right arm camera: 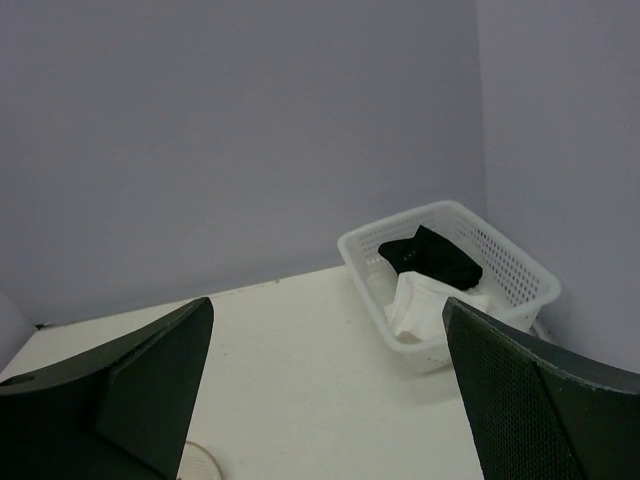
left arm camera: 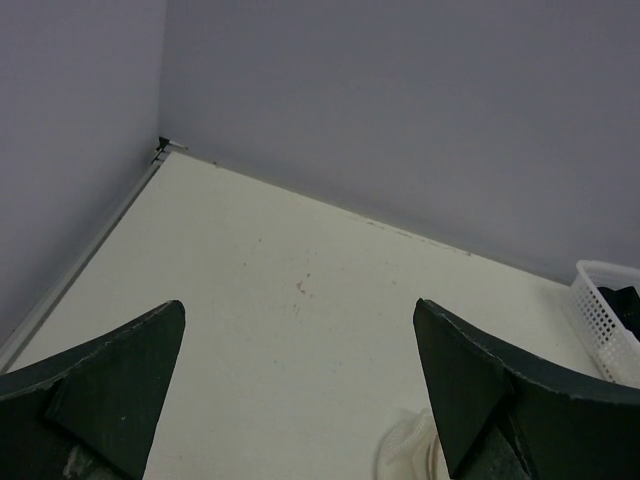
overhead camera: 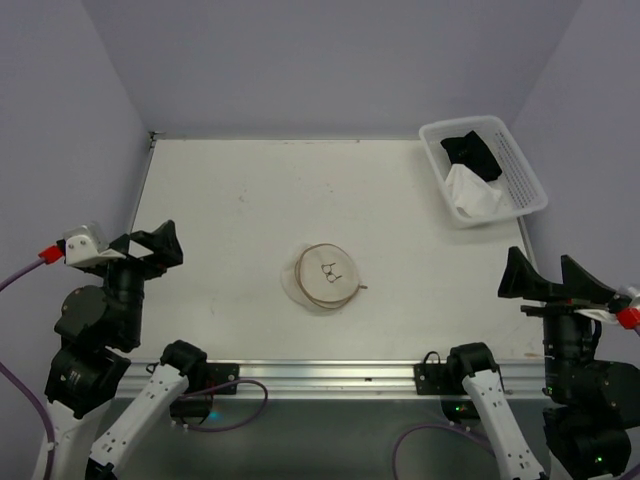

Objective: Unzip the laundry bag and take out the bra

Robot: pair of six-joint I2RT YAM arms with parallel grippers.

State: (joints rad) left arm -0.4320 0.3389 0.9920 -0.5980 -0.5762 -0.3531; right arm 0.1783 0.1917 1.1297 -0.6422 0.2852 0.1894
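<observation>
Cream mesh laundry bag lies flat, black bra outline facing up.

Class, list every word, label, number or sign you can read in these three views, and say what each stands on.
No words, brands or numbers can be read in any view.
The only sign is a small black bra outline, drawn on the face of the laundry bag.
</observation>
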